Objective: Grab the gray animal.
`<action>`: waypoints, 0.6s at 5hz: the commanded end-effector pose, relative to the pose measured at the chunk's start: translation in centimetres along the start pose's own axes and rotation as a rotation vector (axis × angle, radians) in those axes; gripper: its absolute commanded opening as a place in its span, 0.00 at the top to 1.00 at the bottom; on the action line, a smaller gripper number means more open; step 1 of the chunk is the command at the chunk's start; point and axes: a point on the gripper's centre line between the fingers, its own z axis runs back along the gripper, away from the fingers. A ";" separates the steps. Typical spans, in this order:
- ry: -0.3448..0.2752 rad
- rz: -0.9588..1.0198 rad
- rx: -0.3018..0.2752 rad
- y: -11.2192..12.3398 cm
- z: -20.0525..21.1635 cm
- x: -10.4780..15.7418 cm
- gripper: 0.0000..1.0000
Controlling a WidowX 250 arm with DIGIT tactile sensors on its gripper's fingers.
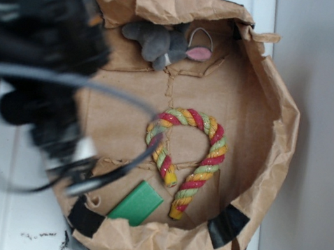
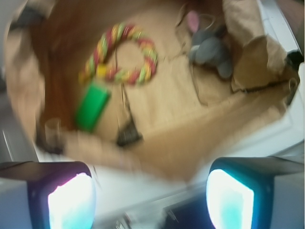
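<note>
exterior looks straight down; wrist looks obliquely from nearer; both share the paper bag (image 1: 268,136) (image 2: 224,129).

One paper bag (image 1: 271,85) holds three things: one gray mouse (image 1: 159,42), one striped rope toy (image 1: 197,153) and one green block (image 1: 136,203). Several black tape patches (image 1: 227,225) show on the bag's rim.

Gray animal (image 1: 159,42), red-yellow-green striped rope (image 1: 192,149), green block (image 1: 136,203).
</note>
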 end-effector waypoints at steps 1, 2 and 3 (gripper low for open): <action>-0.053 0.026 -0.019 0.4 1.5 0.6 0.00; -0.053 0.026 -0.019 0.4 1.5 0.6 0.00; -0.155 0.034 -0.063 1.0 -0.6 0.8 0.00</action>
